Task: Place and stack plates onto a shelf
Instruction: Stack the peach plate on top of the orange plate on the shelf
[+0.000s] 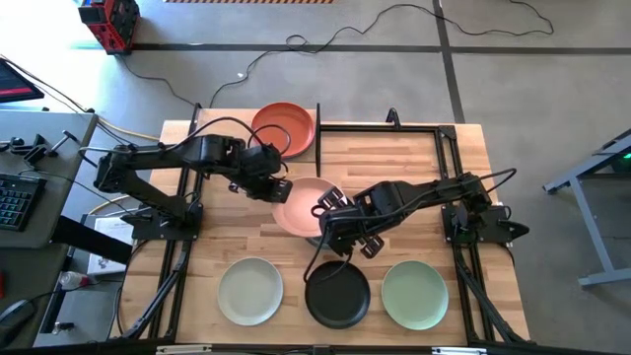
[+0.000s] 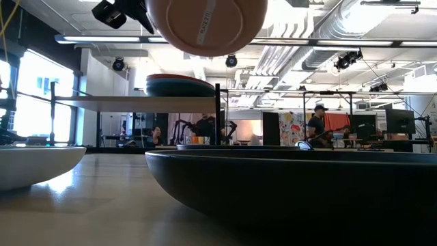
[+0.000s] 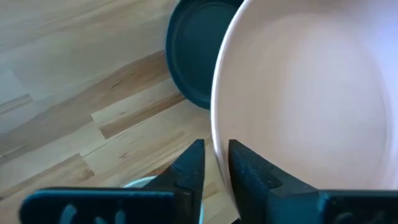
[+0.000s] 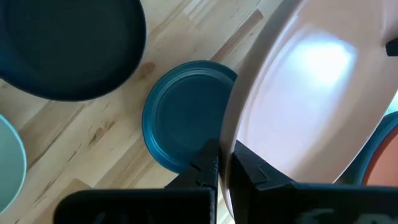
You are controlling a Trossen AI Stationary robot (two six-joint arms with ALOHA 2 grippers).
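Pink plate (image 1: 301, 205) held in the air over the middle of the counter (image 1: 414, 187), pinched at opposite rims by left end effector (image 1: 281, 189) and right end effector (image 1: 328, 210).

From above: orange-red plate (image 1: 283, 127) up on the shelf (image 1: 202, 129) at the far left; cream plate (image 1: 249, 290), black plate (image 1: 337, 294) and sage green plate (image 1: 414, 293) in a row along the near edge. At counter height only: pink plate's underside high above the wood, and a dark plate under the orange-red one in the shelf stack (image 2: 180, 85). In the wrist views only: each pair of fingers closed on the pink rim, plus a blue plate (image 4: 183, 113) lying flat on the counter beneath it, hidden from above.
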